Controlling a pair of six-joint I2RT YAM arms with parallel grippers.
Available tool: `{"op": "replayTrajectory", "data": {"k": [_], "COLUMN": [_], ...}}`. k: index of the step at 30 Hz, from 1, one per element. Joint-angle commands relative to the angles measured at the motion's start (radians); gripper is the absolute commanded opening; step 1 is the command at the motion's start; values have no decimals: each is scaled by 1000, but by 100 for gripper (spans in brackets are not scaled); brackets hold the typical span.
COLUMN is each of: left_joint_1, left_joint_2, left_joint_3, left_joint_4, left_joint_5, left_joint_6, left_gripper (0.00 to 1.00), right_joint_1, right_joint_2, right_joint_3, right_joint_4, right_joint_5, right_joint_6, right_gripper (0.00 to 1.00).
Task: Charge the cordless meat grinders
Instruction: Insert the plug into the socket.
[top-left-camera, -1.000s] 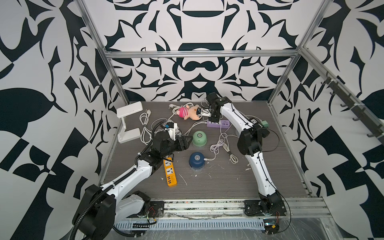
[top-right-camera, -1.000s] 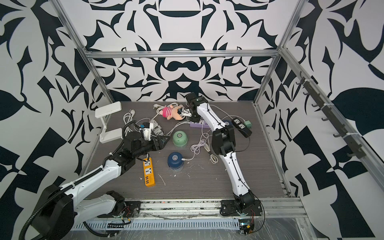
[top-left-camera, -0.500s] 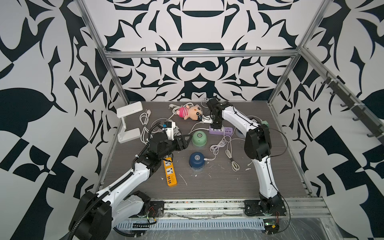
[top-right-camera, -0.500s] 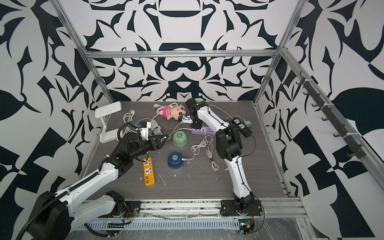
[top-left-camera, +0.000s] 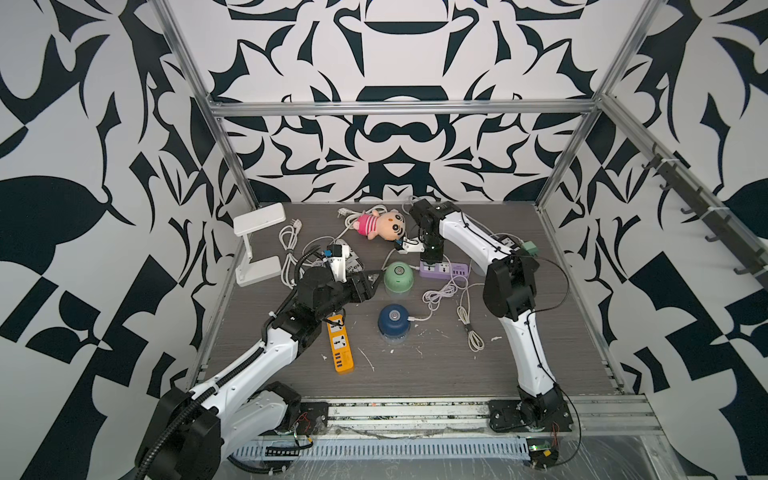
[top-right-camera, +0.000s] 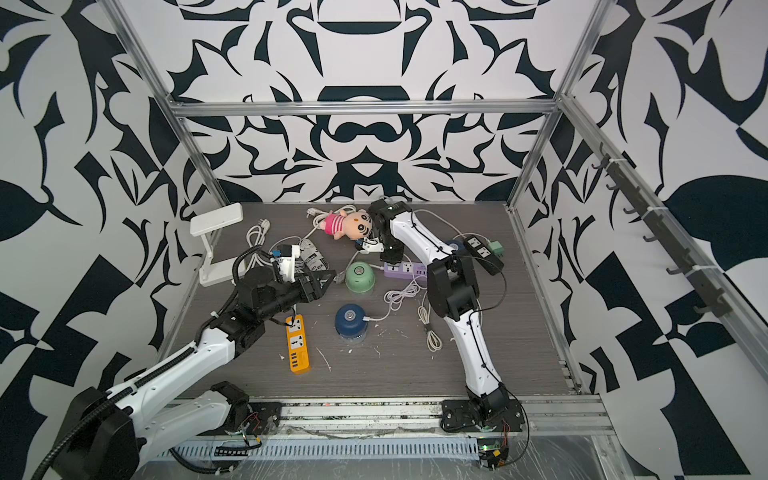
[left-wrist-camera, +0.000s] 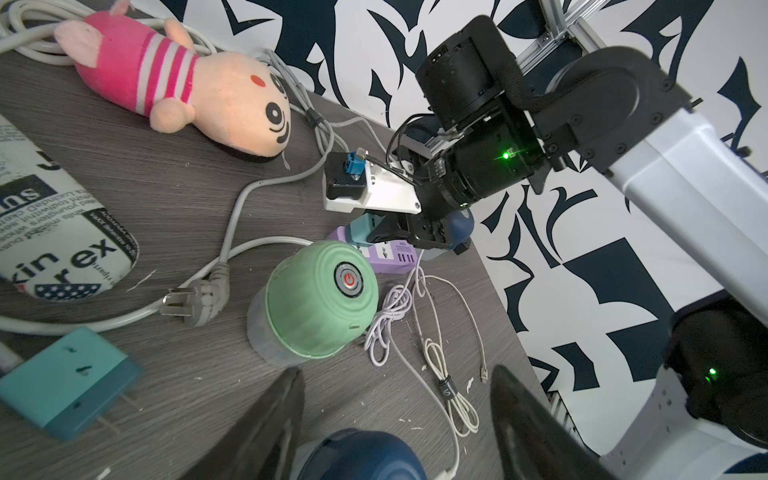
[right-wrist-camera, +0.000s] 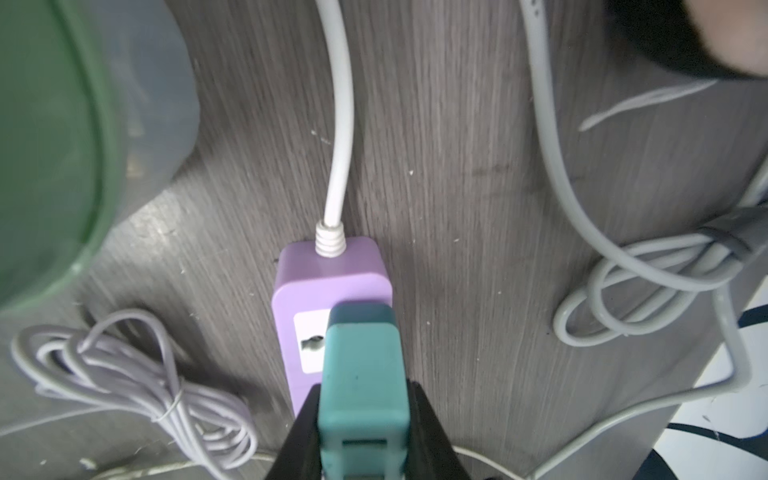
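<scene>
The mint green grinder (top-left-camera: 397, 277) (top-right-camera: 360, 276) (left-wrist-camera: 320, 303) stands mid-table. A dark blue grinder (top-left-camera: 393, 319) (top-right-camera: 351, 320) stands nearer the front with a white cable in its side. A further dark blue dome (left-wrist-camera: 461, 222) shows behind the right arm. My left gripper (top-left-camera: 372, 280) (left-wrist-camera: 395, 372) is open and empty, just left of the green grinder. My right gripper (top-left-camera: 430, 259) (right-wrist-camera: 361, 395) is shut on a teal plug adapter (right-wrist-camera: 361, 357), held over the socket face of the purple power strip (top-left-camera: 446, 269) (right-wrist-camera: 299, 291). Its prongs are hidden.
An orange power strip (top-left-camera: 340, 345) lies by my left forearm. A plush doll (top-left-camera: 382, 224) lies at the back, a black power strip (top-right-camera: 482, 251) back right, a white stand (top-left-camera: 257, 241) back left. Coiled cables (top-left-camera: 467, 324) lie right of the blue grinder. Another teal adapter (left-wrist-camera: 62, 378) lies loose.
My right gripper has come forward from beside the doll with the teal adapter, down onto the purple strip, which has shifted a little toward the front. The left arm has barely moved.
</scene>
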Motion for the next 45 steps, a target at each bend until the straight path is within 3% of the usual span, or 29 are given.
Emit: {"op": "replayTrajectory", "data": {"k": [1, 11, 14, 15, 16, 17, 27, 29, 31, 32, 34, 36, 41, 42, 45], "left_joint_1": [-1, -2, -2, -2, -2, -3, -1, -1, -2, -1, -2, -2, 4, 8, 38], "left_joint_2": [29, 109, 83, 71, 60, 49, -25, -30, -37, -39, -43, -40, -7, 2, 49], "left_joint_3": [18, 75, 67, 62, 58, 53, 52, 68, 80, 86, 96, 119, 179, 188, 238], "left_joint_4": [6, 24, 11, 6, 2, -4, -109, -151, -187, -204, -226, -267, -334, -339, -368], "left_joint_5": [-9, -2, -10, -13, -15, -20, -68, -86, -112, -129, -144, -164, -176, -171, -88], "left_joint_6": [6, 0, -2, -2, -3, -3, -5, -4, -9, -16, -11, -13, 2, -7, -14], "left_gripper": [73, 73, 74, 74, 74, 74, 79, 84, 100, 99, 99, 99, 99, 100, 100], "right_joint_1": [-37, -35, -33, -33, -33, -33, -33, -35, -36, -39, -54, -90, -200, -222, -257], "right_joint_2": [131, 134, 49, 19, -9, -35, -230, -284, -362, -412, -510, -620, -882, -934, -1072], "right_joint_3": [-37, -37, -71, -84, -94, -105, -122, -160, -236, -287, -389, -492, -725, -771, -889], "right_joint_4": [-75, -8, 64, 90, 117, 139, 221, 256, 334, 395, 503, 615, 689, 686, 664], "right_joint_5": [-77, -63, -93, -113, -122, -132, -106, -66, -21, 13, 66, 135, 185, 166, 110], "right_joint_6": [6, 56, 93, 109, 127, 136, 286, 325, 372, 407, 497, 682, 991, 1023, 1062], "right_gripper": [0, 0, 13, 20, 41, 95, 97, 100, 100, 100, 100, 100, 100, 98, 78]}}
